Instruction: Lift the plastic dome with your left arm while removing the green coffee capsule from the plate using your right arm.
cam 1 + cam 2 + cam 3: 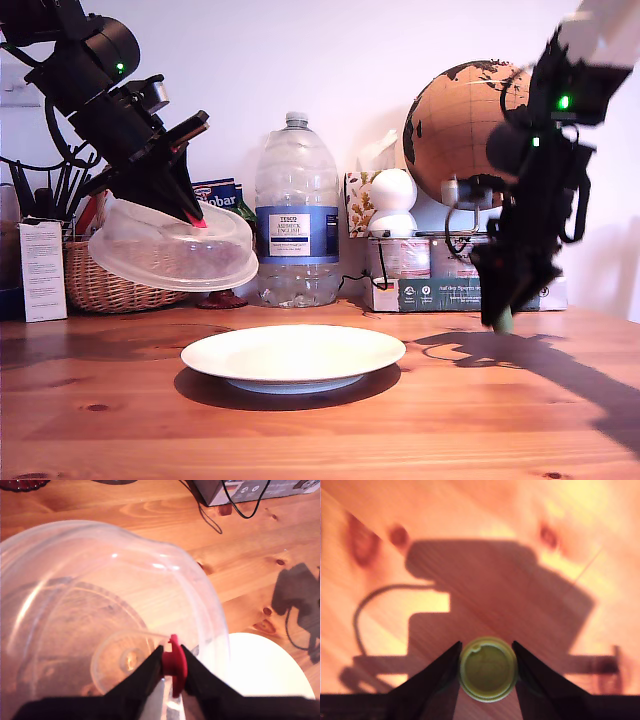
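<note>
Setting: pine table (120, 400) with dark knots, against a pale wall; clutter lines the table's far edge.

My first gripper (172, 672): jaws clamped on the red tab (175, 666) of the dome (100, 605). Dome hangs clear of the table, tilted, above and toward the exterior view's left of the plate (293, 355); no contact between the two. In the first wrist view the table grain shows through the clear plastic, and a part of the plate's white rim shows past the dome's edge.

My second gripper (486, 667): jaws closed on the capsule (486, 669), one finger at each side of its round olive-green face. Below it lie bare wood and the arm's shadow. In the exterior view the capsule (503, 320) shows as a small green tip under the gripper, held above the table toward the exterior view's right of the plate and well apart from it.

Plate: white, round, shallow, flat on the table near the middle of its front half; nothing on it.

Far edge, from the exterior view's left to its right: white carton (42, 270), wicker basket (100, 280) with dark utensils, large clear bottle (297, 215) with a blue label, white rounded figure (393, 203), globe (462, 125), dark printed box (430, 292) with a black cable.
</note>
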